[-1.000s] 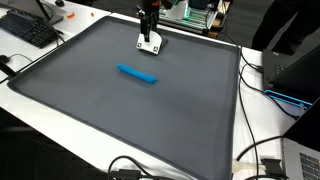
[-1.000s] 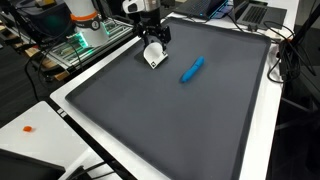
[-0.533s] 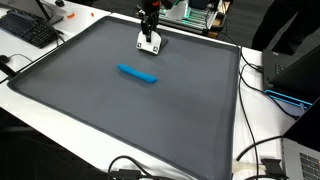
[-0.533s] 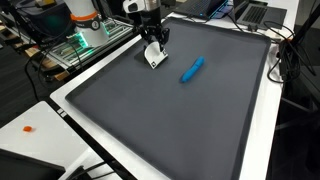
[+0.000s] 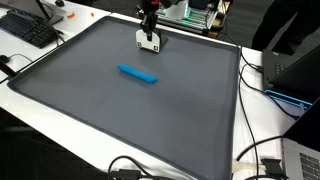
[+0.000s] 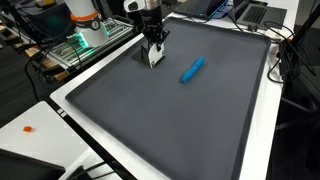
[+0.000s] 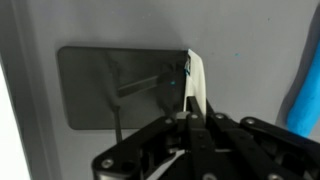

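Note:
My gripper [image 5: 149,33] [image 6: 154,46] hangs over the far part of the dark grey mat [image 5: 120,110] [image 6: 190,120], shut on a small white card [image 5: 149,41] [image 6: 155,56]. In the wrist view the card [image 7: 197,85] stands edge-on between the closed fingers of the gripper [image 7: 195,118], and its dark base plate lies on the mat beside it. A blue roll of modelling clay [image 5: 137,74] [image 6: 192,69] lies flat on the mat a short way off, untouched. It shows as a blue strip [image 7: 306,90] at the wrist view's right edge.
A white table rim [image 5: 250,100] [image 6: 60,100] frames the mat. A keyboard [image 5: 28,28] sits off one corner. Cables [image 5: 262,150] and a laptop [image 6: 252,12] lie beside the mat, and electronics racks [image 6: 75,45] stand behind the arm.
The jaws closed on the white card, which was leaning back and has now come upright. The blue roll of modelling clay has not moved.

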You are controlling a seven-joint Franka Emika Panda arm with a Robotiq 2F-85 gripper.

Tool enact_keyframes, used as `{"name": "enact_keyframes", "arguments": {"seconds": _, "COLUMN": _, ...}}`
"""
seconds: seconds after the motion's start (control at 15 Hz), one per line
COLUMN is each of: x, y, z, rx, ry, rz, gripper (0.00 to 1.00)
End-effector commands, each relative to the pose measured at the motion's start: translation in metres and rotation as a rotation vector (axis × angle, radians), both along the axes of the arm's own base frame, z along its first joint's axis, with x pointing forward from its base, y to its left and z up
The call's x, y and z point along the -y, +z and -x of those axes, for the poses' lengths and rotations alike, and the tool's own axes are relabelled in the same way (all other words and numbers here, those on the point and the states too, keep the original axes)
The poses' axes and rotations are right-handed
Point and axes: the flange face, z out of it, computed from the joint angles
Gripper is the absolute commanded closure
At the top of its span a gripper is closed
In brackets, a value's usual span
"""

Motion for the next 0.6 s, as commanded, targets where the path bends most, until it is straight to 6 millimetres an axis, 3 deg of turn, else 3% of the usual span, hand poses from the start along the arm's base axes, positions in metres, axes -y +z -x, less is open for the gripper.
{"name": "enact_keyframes", "arguments": {"seconds": 0.0, "x": 0.002, "y": -0.005, "z": 0.002, "rx": -0.006, "ry": -0.04, "rz": 0.007, "gripper": 0.99}}
{"name": "enact_keyframes", "arguments": {"seconds": 0.27, "x": 0.005, "y": 0.0, "z": 0.001, "rx": -0.003, "ry": -0.115, "rz": 0.009, "gripper": 0.99}}
{"name": "enact_keyframes", "arguments": {"seconds": 0.53, "x": 0.006, "y": 0.026, "z": -0.007, "rx": 0.027, "ry": -0.182, "rz": 0.085, "gripper": 0.99}}
